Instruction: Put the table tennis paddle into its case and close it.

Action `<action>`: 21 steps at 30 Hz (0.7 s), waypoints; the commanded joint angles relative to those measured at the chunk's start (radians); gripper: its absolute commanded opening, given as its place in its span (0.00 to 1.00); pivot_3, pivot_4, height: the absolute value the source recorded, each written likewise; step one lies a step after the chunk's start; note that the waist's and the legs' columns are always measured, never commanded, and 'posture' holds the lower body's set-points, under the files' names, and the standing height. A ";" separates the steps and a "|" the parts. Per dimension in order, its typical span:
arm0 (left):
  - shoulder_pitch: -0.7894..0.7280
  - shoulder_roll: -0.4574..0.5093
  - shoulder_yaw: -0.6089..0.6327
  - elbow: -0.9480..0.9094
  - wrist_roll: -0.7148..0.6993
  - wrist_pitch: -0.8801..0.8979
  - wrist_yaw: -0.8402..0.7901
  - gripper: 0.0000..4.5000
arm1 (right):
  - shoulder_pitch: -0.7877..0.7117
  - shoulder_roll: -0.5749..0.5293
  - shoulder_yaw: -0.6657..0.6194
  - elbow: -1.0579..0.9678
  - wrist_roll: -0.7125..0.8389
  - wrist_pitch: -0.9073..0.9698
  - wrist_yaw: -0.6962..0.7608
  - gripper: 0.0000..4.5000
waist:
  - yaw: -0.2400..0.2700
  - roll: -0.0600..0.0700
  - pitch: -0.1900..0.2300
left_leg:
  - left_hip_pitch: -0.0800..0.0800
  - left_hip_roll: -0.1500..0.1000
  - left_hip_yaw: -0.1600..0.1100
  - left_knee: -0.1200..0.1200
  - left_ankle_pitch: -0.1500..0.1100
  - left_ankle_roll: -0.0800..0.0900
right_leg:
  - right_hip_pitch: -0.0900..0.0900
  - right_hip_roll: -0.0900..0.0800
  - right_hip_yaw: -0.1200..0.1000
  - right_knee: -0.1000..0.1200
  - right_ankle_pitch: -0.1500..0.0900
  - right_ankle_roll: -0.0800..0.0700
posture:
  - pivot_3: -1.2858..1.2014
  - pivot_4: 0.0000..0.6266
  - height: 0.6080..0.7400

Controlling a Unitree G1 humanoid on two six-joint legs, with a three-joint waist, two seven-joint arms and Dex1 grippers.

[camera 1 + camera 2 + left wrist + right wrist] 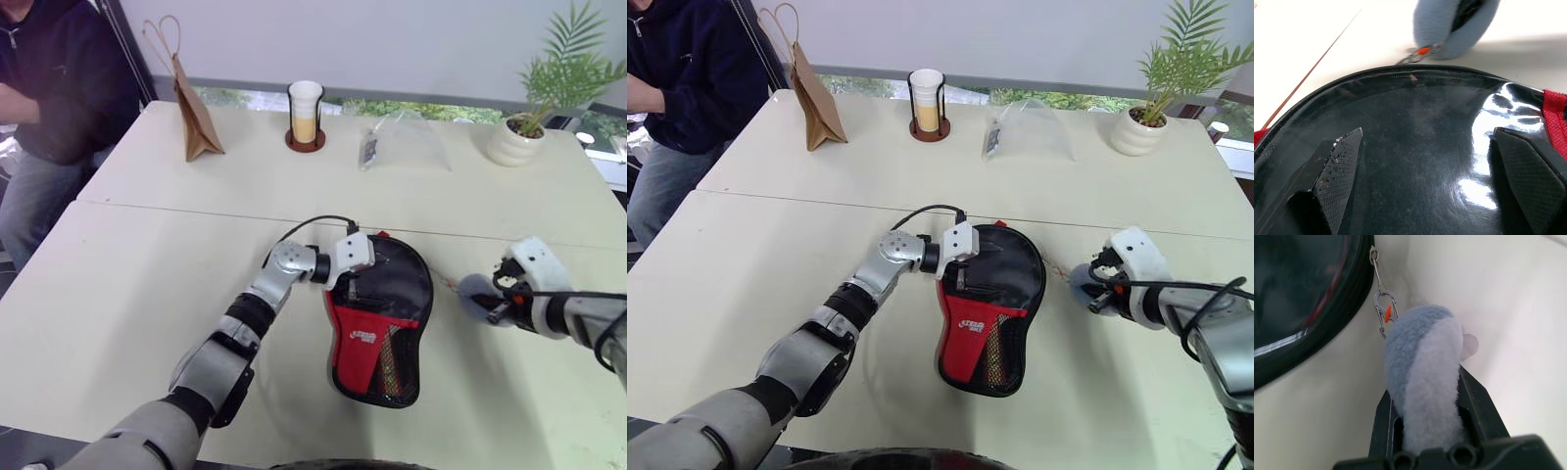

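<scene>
The case [384, 318] lies flat on the table [127, 294], black with a red panel, a white logo and a mesh pocket toward me. My left gripper [1432, 171] is open, its fingers [1337, 166] spread wide over the case's glossy black part [1420, 147]. To the right of the case, my right gripper [492, 302] is shut on a grey-blue plush charm [1422, 377]. A small metal clip [1385, 313] links the charm to the case's edge [1327, 308]. The table tennis paddle is hidden from view.
At the far edge stand a brown paper bag [196, 117], a cup in a dark holder [306, 113], a clear plastic bag [402, 142] and a potted plant [534, 122]. A person [49, 78] sits at the far left corner.
</scene>
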 commanded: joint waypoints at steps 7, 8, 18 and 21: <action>0.016 0.013 -0.040 0.094 0.066 0.022 0.025 1.00 | 0.247 -0.039 -0.161 -0.271 0.079 0.033 0.110 0.02 | -0.001 -0.001 -0.001 | 0.003 0.000 0.000 -0.001 0.000 0.000 | 0.003 0.000 0.000 -0.003 0.000 0.000 | 0.52 0.24 1.00; 0.014 0.011 -0.039 0.097 0.066 0.022 0.026 1.00 | 0.270 -0.034 -0.168 -0.303 0.094 0.036 0.122 0.02 | -0.001 -0.001 -0.001 | 0.004 0.000 0.000 -0.002 0.000 0.000 | 0.005 0.000 0.000 -0.003 0.000 0.000 | 0.52 0.24 1.00; -0.004 0.006 -0.032 0.126 0.063 0.012 0.036 1.00 | 0.382 -0.053 -0.152 -0.447 0.131 -0.006 0.167 0.02 | -0.002 -0.002 -0.002 | 0.011 0.000 0.000 -0.006 0.000 0.001 | 0.012 0.000 0.000 -0.010 0.001 0.002 | 0.52 0.24 1.00; -0.008 0.005 -0.030 0.132 0.062 0.011 0.042 1.00 | 0.431 -0.099 -0.133 -0.459 0.096 -0.053 0.185 0.02 | -0.002 -0.002 -0.002 | 0.011 0.000 0.000 -0.007 0.000 0.001 | 0.012 0.000 0.000 -0.010 0.001 0.002 | 0.52 0.24 1.00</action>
